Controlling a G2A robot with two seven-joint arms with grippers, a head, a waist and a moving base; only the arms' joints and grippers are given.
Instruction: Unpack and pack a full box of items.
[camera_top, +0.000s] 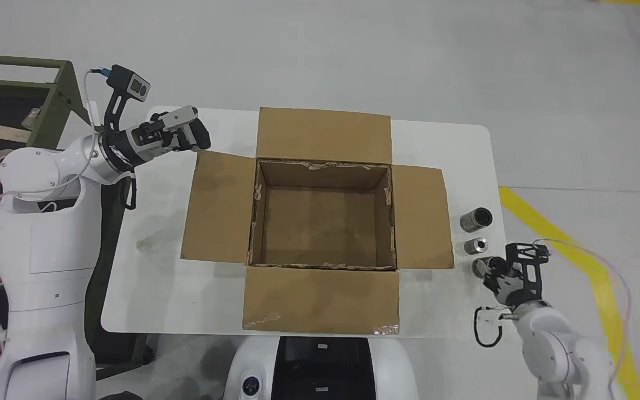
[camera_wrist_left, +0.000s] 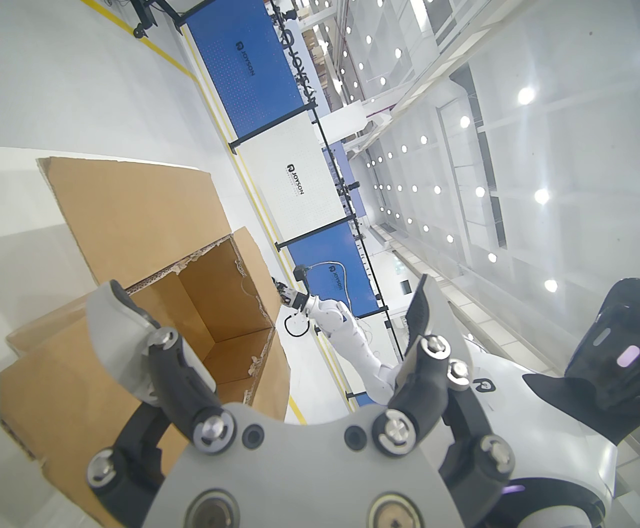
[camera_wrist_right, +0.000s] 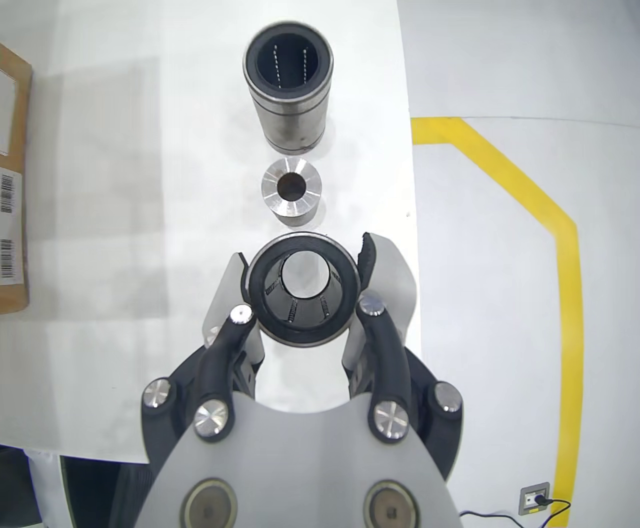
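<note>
An open cardboard box (camera_top: 215, 205) stands mid-table with all flaps spread; its inside looks bare. My left gripper (camera_top: 190, 130) hangs open above the table by the box's far left corner, nothing between its fingers (camera_wrist_left: 112, 310); the box (camera_wrist_left: 135, 200) lies beyond them. At the table's right edge my right gripper (camera_wrist_right: 305, 255) is shut on an upright linear bearing (camera_wrist_right: 304, 295) with a black lining, which is just off the table (camera_top: 488, 266). In line beyond it stand a small steel bushing (camera_wrist_right: 291, 192) and a taller linear bearing (camera_wrist_right: 287, 95).
The white table's right edge (camera_wrist_right: 407, 150) runs close beside the three metal parts, with a yellow floor line (camera_wrist_right: 525, 190) past it. A box flap with barcode labels (camera_wrist_right: 12, 200) lies on the parts' other side. A green cart (camera_top: 40, 90) stands off the table's far left corner.
</note>
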